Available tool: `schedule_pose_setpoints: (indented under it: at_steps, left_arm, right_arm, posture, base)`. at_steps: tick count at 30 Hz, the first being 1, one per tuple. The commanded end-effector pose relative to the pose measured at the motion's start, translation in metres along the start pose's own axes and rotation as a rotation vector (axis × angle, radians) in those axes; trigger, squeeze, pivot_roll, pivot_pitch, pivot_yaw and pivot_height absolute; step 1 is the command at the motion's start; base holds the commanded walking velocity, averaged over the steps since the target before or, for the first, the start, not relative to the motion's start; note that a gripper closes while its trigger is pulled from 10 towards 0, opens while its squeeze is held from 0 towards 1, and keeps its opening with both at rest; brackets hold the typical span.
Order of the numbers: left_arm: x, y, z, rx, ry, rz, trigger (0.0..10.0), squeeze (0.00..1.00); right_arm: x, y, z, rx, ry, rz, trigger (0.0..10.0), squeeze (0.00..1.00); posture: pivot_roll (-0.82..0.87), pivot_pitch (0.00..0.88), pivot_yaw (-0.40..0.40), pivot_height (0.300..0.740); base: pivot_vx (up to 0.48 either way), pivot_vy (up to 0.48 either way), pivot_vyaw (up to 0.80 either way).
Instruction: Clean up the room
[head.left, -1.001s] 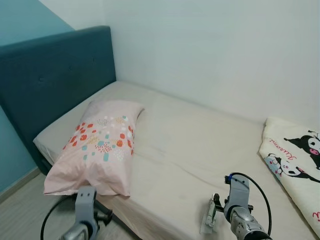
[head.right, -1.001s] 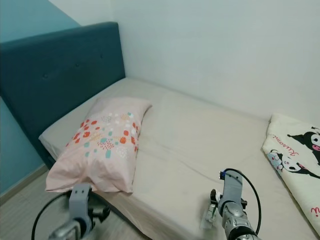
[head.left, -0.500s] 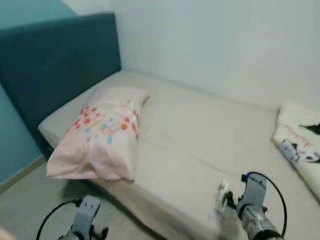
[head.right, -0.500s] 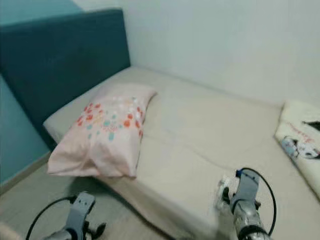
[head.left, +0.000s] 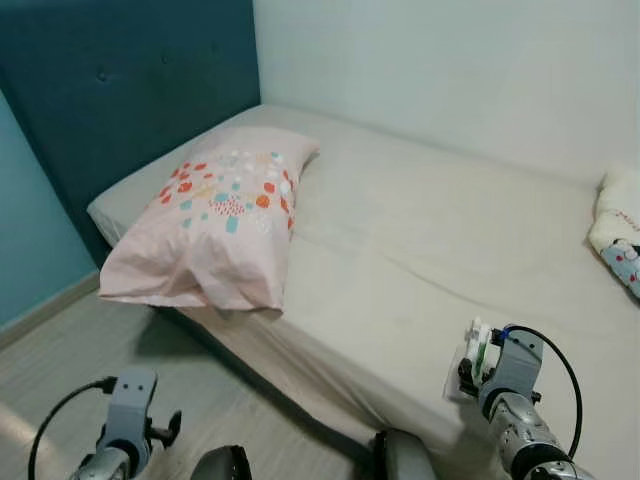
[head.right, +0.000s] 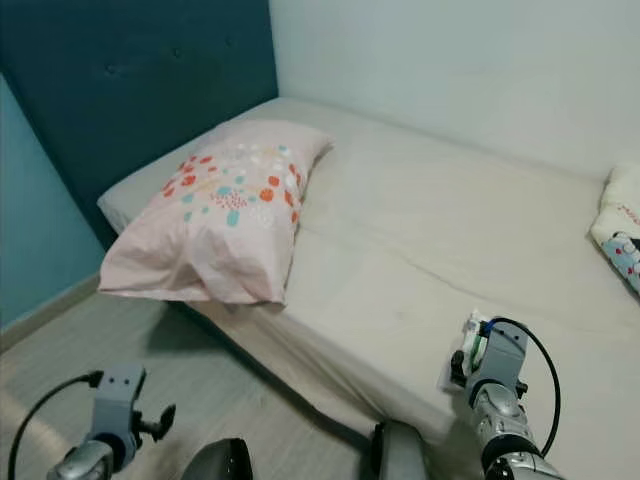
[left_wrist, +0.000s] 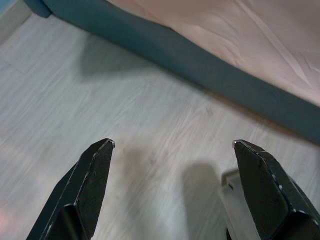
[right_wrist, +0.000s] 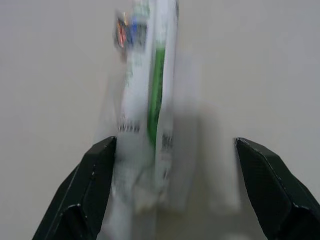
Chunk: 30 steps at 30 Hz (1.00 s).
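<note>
A small white and green packet (head.left: 477, 347) lies near the front edge of the beige mattress (head.left: 430, 230). My right gripper (right_wrist: 175, 142) is right at it. In the right wrist view its fingers stand wide apart, with the blurred packet (right_wrist: 147, 100) between them, closer to one finger (right_wrist: 97, 175). My left gripper (left_wrist: 173, 143) is open and hangs low over the wooden floor (left_wrist: 100, 100), holding nothing; its arm (head.left: 125, 425) is at the lower left of the left eye view.
A pink pillow with coloured dots (head.left: 215, 210) lies at the bed's head, against the dark teal headboard (head.left: 120, 80). A cartoon-print blanket (head.left: 620, 235) lies at the far right. The dark bed base (left_wrist: 200, 65) borders the floor. White wall behind.
The camera has swung left and tilted down, so the blanket has slid to the right edge and more floor shows. The right gripper stays at the packet. The left arm sits lower.
</note>
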<state>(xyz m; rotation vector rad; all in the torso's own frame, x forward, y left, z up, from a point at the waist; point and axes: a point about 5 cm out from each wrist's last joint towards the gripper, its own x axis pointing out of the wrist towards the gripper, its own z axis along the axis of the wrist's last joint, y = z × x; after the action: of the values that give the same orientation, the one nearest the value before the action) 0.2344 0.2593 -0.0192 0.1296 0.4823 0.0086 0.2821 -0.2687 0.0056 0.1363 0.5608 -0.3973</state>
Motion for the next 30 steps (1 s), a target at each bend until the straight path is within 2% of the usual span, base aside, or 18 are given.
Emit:
schedule_pose_setpoints:
  at_steps: [1,2,3,5,6,7,8,9,11,12,18,20,25,30]
  left_arm:
    - [-0.001,0.007,0.006,0.017,-0.039,0.010,10.0,0.00]
    - [-0.001,0.007,0.006,0.017,-0.039,0.010,10.0,0.00]
    - [-0.002,0.008,0.007,0.027,-0.048,0.007,10.0,0.00]
    - [-0.002,0.008,0.007,0.029,-0.051,0.007,10.0,0.00]
    - [-0.002,0.008,0.007,0.029,-0.052,0.007,10.0,0.00]
    - [-0.003,0.008,0.007,0.031,-0.057,0.006,10.0,0.00]
    - [-0.003,0.008,0.008,0.032,-0.060,0.005,10.0,0.00]
    - [-0.003,0.007,0.008,0.043,-0.066,-0.003,10.0,0.00]
    - [-0.003,0.007,0.008,0.046,-0.067,-0.006,10.0,0.00]
    - [-0.004,0.006,0.008,0.056,-0.073,-0.014,10.0,0.00]
    - [-0.006,0.004,0.008,0.091,-0.088,-0.039,10.0,0.00]
    - [-0.008,0.004,0.008,0.108,-0.091,-0.051,10.0,0.00]
    - [-0.009,0.003,0.008,0.119,-0.091,-0.061,10.0,0.00]
    - [-0.010,0.002,0.007,0.124,-0.090,-0.067,10.0,0.00]
  right_arm:
    - [-0.001,0.005,-0.012,-0.011,0.067,0.012,10.0,0.00]
    - [-0.001,0.005,-0.012,-0.011,0.067,0.012,10.0,0.00]
    - [-0.001,0.010,-0.011,0.022,0.054,0.041,7.9,0.00]
    - [-0.001,0.012,-0.010,0.038,0.045,0.059,7.9,0.00]
    - [-0.001,0.013,-0.009,0.045,0.040,0.071,3.1,0.00]
    - [-0.001,0.017,-0.004,0.057,0.013,0.099,2.0,0.00]
    - [0.000,0.019,0.000,0.063,-0.005,0.116,2.0,0.00]
    - [0.001,0.022,0.009,0.042,-0.046,0.139,0.5,0.00]
    - [0.001,0.022,0.010,0.035,-0.052,0.140,0.5,0.00]
    - [0.002,0.021,0.015,0.032,-0.062,0.138,0.0,0.00]
    - [0.004,0.010,0.025,0.037,-0.064,0.089,0.0,0.00]
    - [0.004,0.005,0.019,0.002,-0.016,0.049,0.0,0.00]
    - [0.003,0.002,0.010,-0.030,0.037,0.022,0.0,0.00]
    - [0.002,0.001,0.003,-0.010,0.065,0.013,0.0,0.00]
  posture:
    - [-0.01,0.118,-0.043,0.540]
    - [-0.01,0.118,-0.043,0.540]
    - [-0.01,0.122,-0.043,0.540]
    - [-0.01,0.122,-0.043,0.540]
    - [-0.01,0.122,-0.043,0.540]
    - [0.00,0.125,-0.042,0.540]
    - [0.00,0.125,-0.042,0.540]
    - [0.01,0.127,-0.041,0.540]
    - [0.01,0.127,-0.041,0.540]
    - [0.01,0.128,-0.041,0.540]
    - [0.02,0.147,-0.039,0.540]
    - [0.03,0.151,-0.038,0.540]
    - [0.03,0.159,-0.034,0.540]
    - [0.03,0.160,-0.035,0.540]
  base:
    - [0.000,0.000,0.00]
    - [0.000,0.000,0.00]
    - [0.000,0.000,0.00]
    - [0.000,0.000,0.00]
    - [0.000,0.000,0.00]
    - [0.000,0.000,0.00]
    - [0.000,0.000,0.00]
    - [0.000,0.000,0.00]
    - [0.000,0.000,0.00]
    - [0.000,0.000,0.00]
    - [0.000,0.000,0.00]
    - [0.000,0.000,0.00]
    - [0.000,0.000,0.00]
    - [0.000,0.000,0.00]
